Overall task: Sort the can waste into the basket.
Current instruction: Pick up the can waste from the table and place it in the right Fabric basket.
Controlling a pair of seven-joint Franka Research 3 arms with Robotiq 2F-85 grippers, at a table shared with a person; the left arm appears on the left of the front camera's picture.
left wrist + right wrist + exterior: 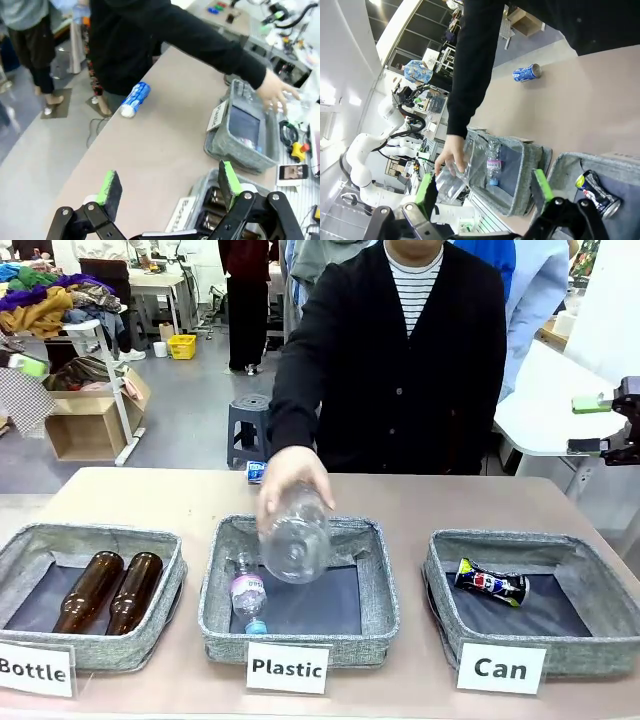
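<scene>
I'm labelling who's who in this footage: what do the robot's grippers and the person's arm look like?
The left gripper and right gripper are alike: black jointed linkages with silver pivots, two fingers with bright green pads. The person's sleeve is long and black, a cardigan over a striped top.

- "Can" sign (pixel 500 668): bold black letters on white card, at the table's (pixel 420 500) near edge towards the right corner, against the front wall of the basket (pixel 600 652).
- "Plastic" sign (pixel 288 668): same lettering, at the middle of the near edge, before the middle bin (pixel 385 625).
- "Bottle" sign (pixel 35 670): at the near left corner (card cut by the picture's edge), before the left bin (pixel 20 552).
- Dark can (pixel 490 583) in the basket: coloured marks, no readable words.
- Blue can (pixel 526 73) by the far edge: white print, illegible.
</scene>
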